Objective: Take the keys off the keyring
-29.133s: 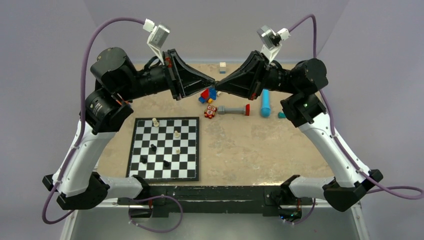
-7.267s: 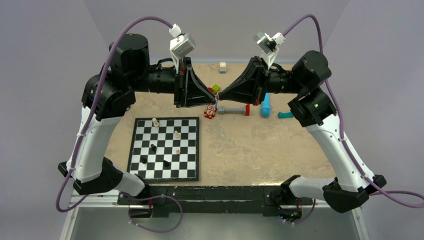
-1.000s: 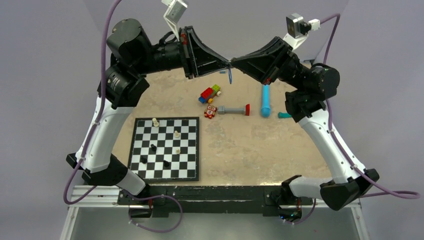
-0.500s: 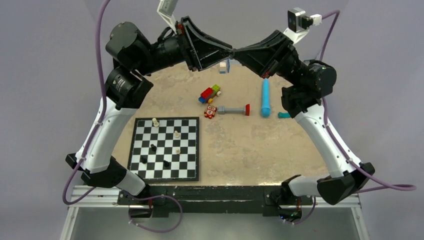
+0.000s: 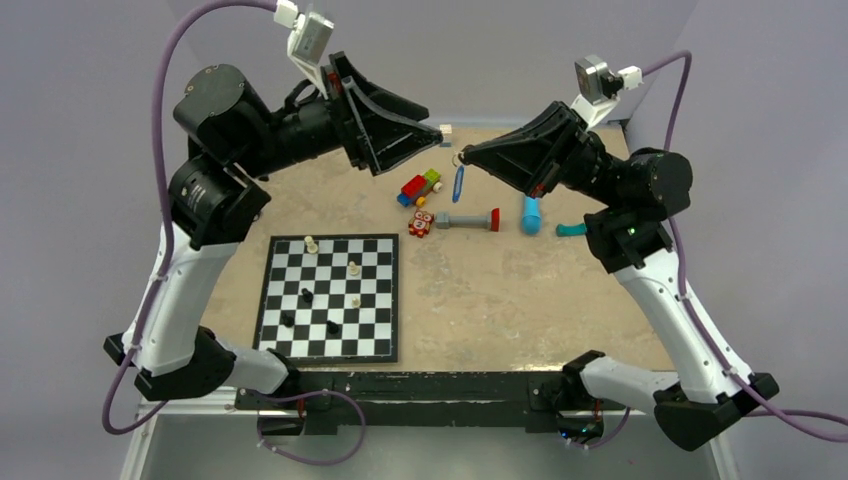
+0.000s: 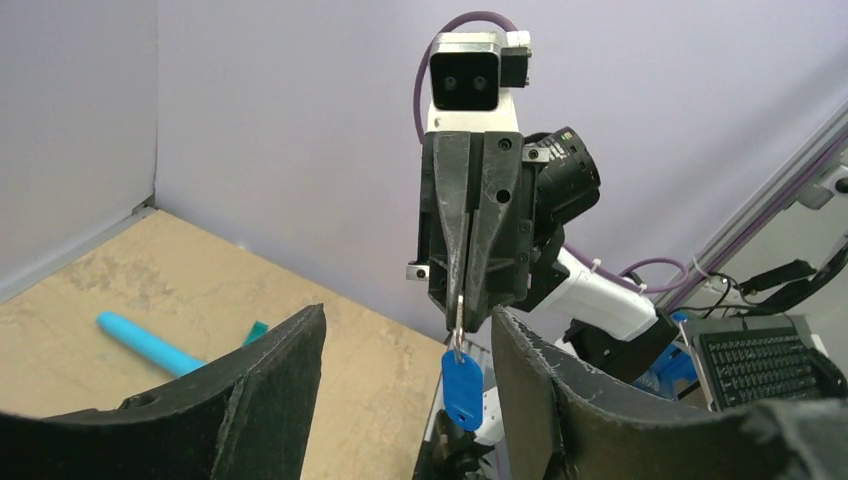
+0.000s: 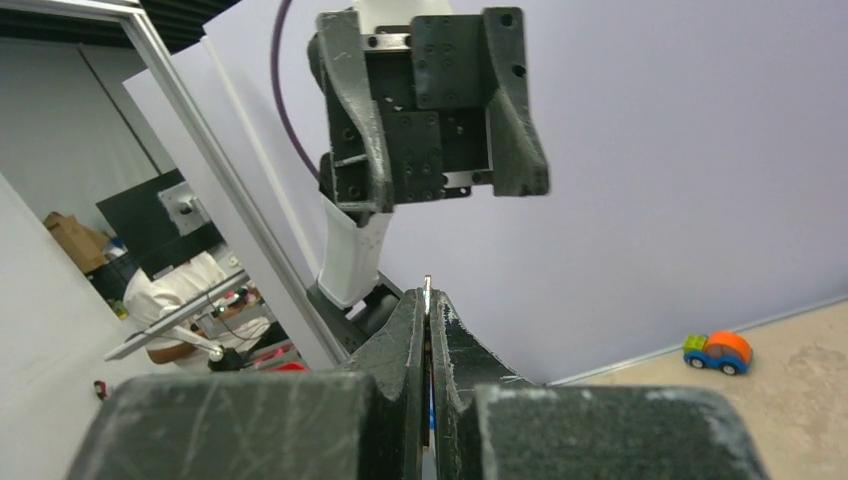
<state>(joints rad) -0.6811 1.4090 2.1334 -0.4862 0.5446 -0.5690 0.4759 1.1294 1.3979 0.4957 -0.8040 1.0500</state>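
The keyring is a blue oblong tag hanging from a thin metal ring. My right gripper is shut on that ring above the back of the table. In the left wrist view the tag dangles below the right gripper. A thin silvery sliver sticks out of the shut right gripper; whether it is ring or key I cannot tell. My left gripper stands open just left of the ring, nothing between its fingers. No separate keys show.
On the sandy table lie a chessboard with several pieces, a toy car, a red-and-white block, a grey bar with a red end, a light-blue cylinder, a teal piece and a white cube.
My left gripper has opened and drawn back to the left, off the ring. Both grippers have risen a little, and the tag now hangs from the right gripper alone.
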